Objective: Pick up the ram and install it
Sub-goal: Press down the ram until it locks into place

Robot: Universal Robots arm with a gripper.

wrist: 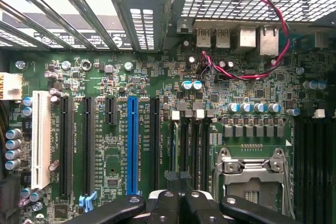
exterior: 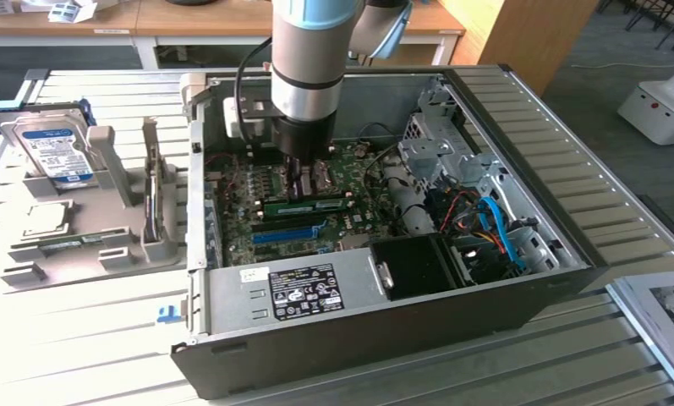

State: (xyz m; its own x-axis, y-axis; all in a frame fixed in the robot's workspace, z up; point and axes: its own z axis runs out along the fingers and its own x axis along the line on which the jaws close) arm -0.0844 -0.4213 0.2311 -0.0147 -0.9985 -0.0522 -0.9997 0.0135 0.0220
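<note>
your gripper (exterior: 305,179) is clenched with nothing in it, just above the ram (exterior: 306,205) standing in its slot on the motherboard (wrist: 210,77). if the stick isn't fully seated, pressing unevenly could tilt it.

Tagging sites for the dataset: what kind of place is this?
Likely a lab or workshop bench for PC assembly: an open computer case with its motherboard exposed, a hard drive in a grey fixture, wooden desks behind.
</note>
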